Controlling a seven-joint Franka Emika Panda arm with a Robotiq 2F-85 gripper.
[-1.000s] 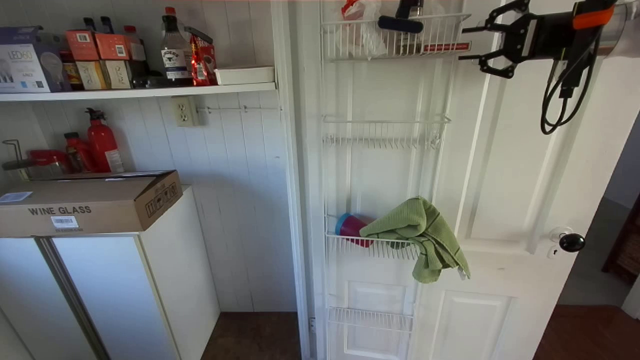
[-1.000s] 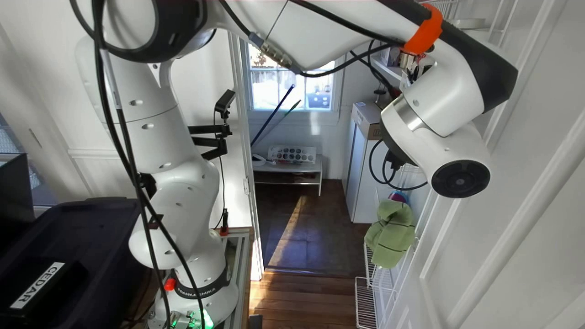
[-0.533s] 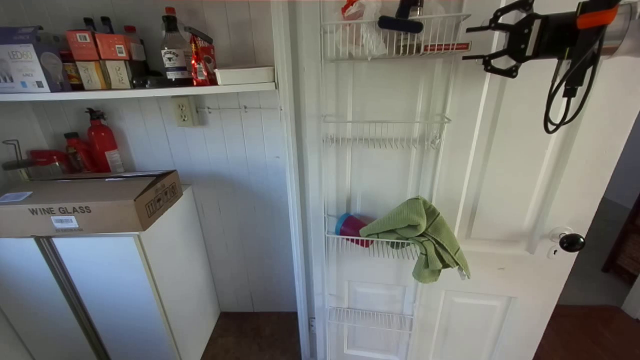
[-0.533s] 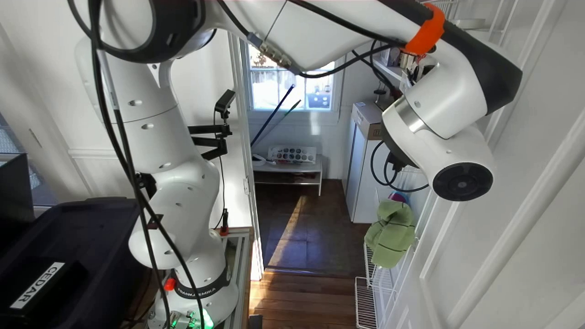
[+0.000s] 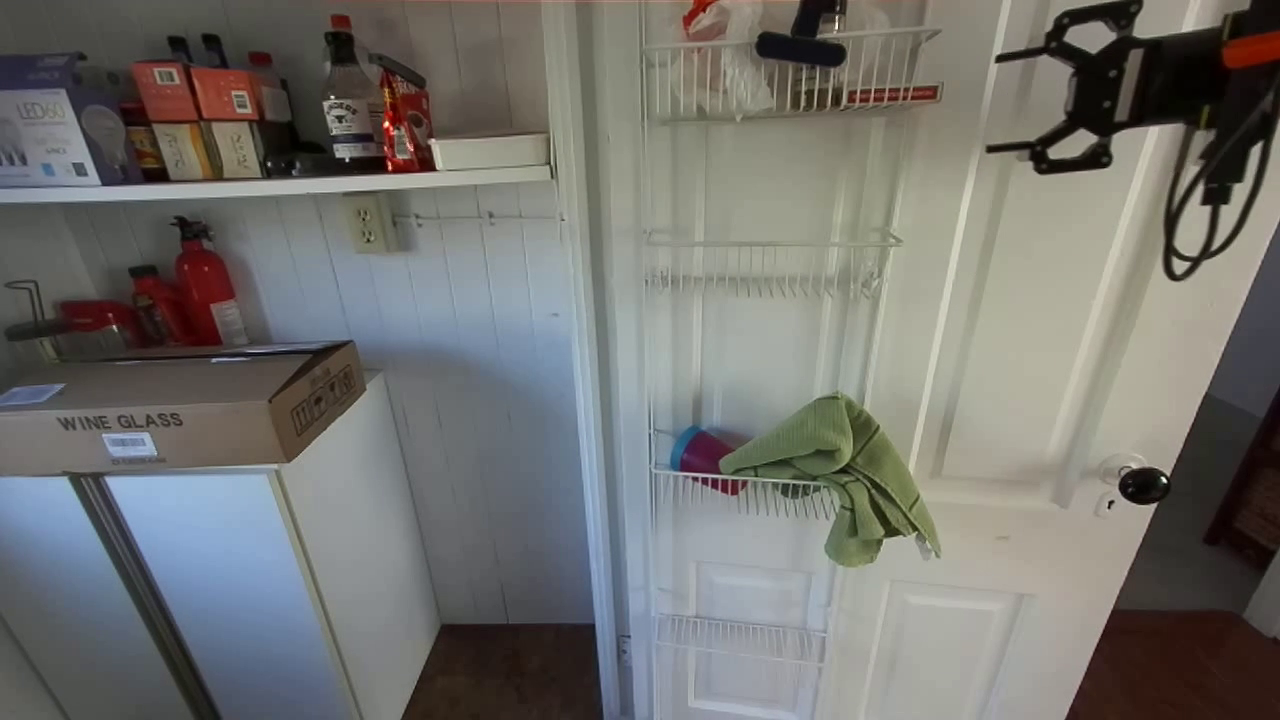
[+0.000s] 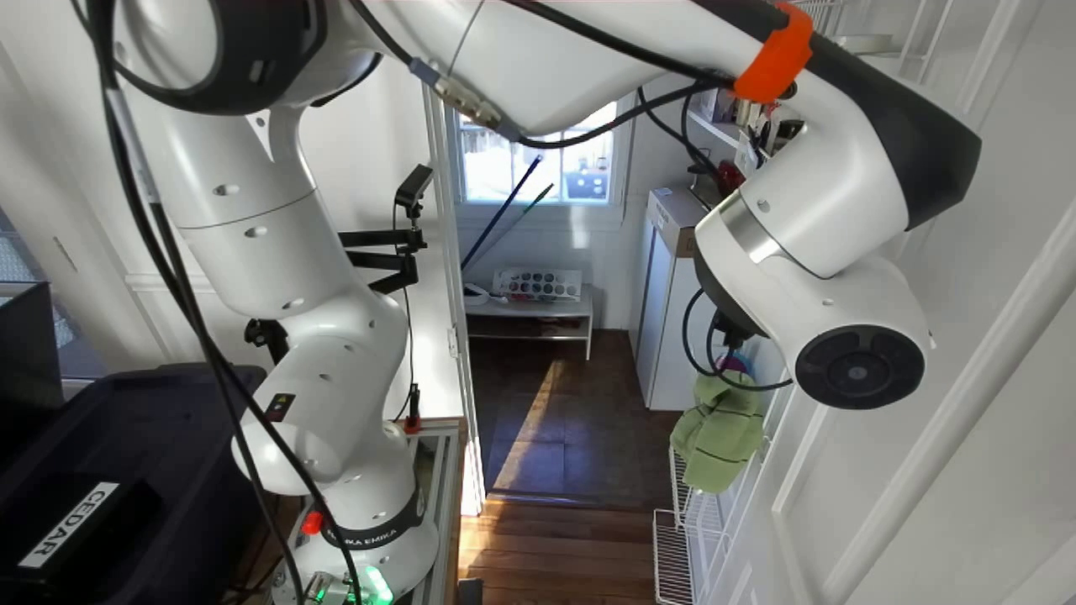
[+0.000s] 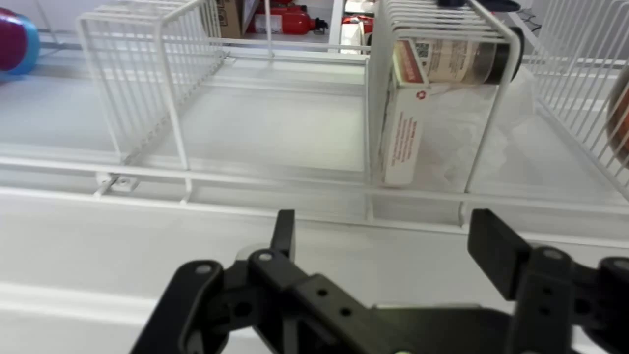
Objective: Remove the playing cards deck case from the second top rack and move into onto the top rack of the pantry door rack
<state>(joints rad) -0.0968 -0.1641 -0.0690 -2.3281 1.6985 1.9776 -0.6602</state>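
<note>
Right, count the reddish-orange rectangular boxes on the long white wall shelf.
2, side by side in an exterior view: the left-hand reddish-orange box and the right-hand reddish-orange box, stacked above cream boxes on the long white wall shelf. More could hide behind.

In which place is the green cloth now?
In an exterior view, right of centre, the green cloth hangs over a white wire basket on the door, just right of the purple cup and left of the black doorknob.

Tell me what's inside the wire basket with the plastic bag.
A plastic bag, a red-and-white box and a dark-capped jar show there; a dark object crosses the front. What lies behind the bag is covered.
</note>
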